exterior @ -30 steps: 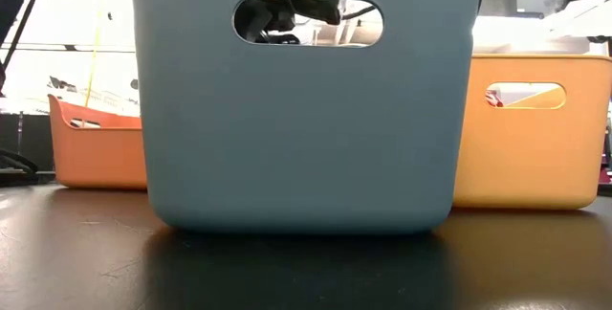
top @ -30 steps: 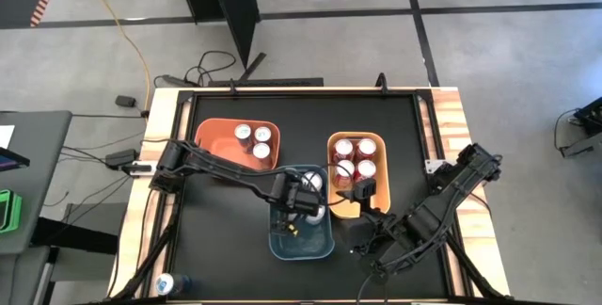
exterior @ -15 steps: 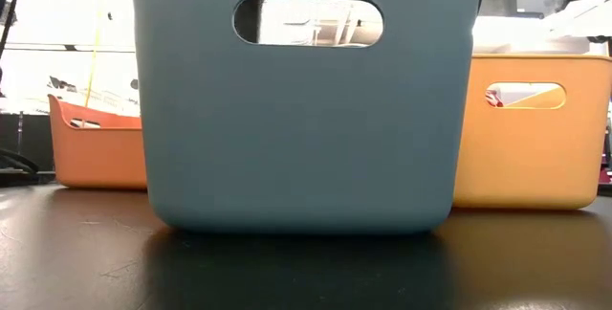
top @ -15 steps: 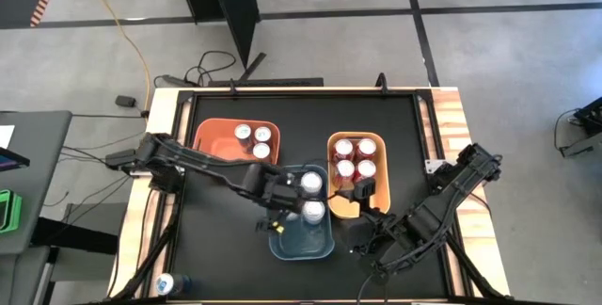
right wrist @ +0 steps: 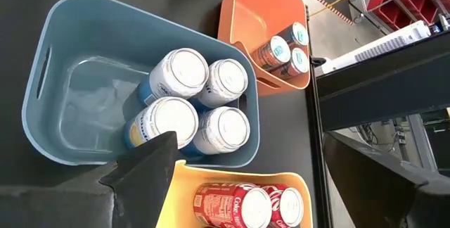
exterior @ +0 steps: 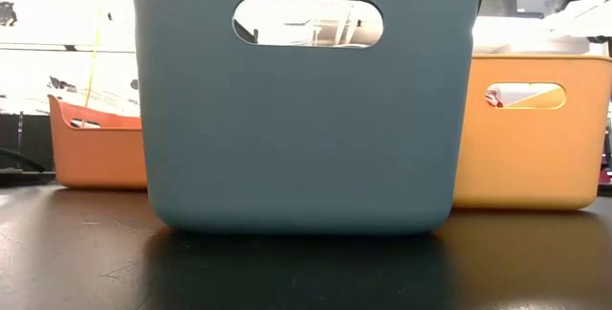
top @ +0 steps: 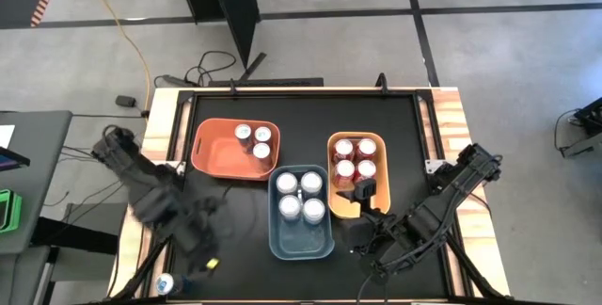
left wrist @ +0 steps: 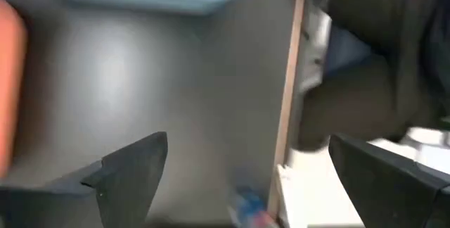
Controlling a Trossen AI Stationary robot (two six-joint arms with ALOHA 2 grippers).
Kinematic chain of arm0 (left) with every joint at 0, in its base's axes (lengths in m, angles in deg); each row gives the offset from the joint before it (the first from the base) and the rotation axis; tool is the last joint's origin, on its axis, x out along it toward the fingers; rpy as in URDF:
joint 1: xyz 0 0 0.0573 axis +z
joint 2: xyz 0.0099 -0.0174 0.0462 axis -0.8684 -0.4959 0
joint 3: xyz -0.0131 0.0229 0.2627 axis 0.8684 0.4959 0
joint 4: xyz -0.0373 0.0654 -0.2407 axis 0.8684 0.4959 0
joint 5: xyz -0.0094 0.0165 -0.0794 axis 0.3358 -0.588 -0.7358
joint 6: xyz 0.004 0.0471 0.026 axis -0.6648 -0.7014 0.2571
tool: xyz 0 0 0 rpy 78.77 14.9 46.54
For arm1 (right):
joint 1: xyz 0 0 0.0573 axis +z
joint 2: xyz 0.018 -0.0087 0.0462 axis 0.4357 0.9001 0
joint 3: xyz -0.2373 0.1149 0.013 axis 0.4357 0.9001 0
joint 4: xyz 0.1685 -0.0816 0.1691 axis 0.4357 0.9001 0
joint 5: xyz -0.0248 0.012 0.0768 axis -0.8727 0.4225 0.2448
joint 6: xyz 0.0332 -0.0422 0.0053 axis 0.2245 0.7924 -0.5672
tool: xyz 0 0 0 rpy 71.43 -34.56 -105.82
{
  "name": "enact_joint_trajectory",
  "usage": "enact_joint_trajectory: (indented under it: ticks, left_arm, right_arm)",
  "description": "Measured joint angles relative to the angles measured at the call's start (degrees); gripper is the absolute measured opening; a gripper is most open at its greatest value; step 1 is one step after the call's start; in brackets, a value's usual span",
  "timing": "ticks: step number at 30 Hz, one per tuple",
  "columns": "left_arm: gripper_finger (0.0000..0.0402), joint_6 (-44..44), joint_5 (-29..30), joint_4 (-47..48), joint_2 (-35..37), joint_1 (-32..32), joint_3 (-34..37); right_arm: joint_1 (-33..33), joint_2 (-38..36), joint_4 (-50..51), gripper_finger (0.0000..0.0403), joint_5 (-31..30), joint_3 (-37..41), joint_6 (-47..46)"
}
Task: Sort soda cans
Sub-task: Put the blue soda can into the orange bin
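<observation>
Left gripper [top: 202, 253] hangs at the counter's [top: 235, 239] near left corner, fingers wide, empty. Right gripper [top: 365, 197] waits open by the yellow bin [top: 331, 145]. Cans [top: 301, 195] stand sorted in blue [top: 301, 244], yellow, orange [top: 212, 150] bins.

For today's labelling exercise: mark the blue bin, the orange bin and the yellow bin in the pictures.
blue bin [top: 303, 241], high view, bare floor near its front end.
orange bin [top: 214, 150], high view, bare floor beside its cans.
yellow bin [exterior: 526, 147], low view, its front wall.
</observation>
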Motion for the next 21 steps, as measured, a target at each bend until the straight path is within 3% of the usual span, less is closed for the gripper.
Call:
enact_joint_trajectory:
  ticks: [5,12,21]
  left_arm:
    - [0.0391,14.70,-3.94,-0.12,-1.16,-9.43,0.00]
    - [0.0391,34.31,-15.21,2.27,-4.81,-16.25,0.61]
    - [0.0391,43.64,-19.10,5.60,-10.03,-19.74,0.61]
  right_arm:
    - [-0.98,0.00,-1.52,0.0372,0.04,0.00,0.02]
    - [-1.96,0.00,-2.31,0.0372,0.04,0.00,0.08]
    - [-2.31,0.00,-2.52,0.0372,-0.02,0.00,4.47]
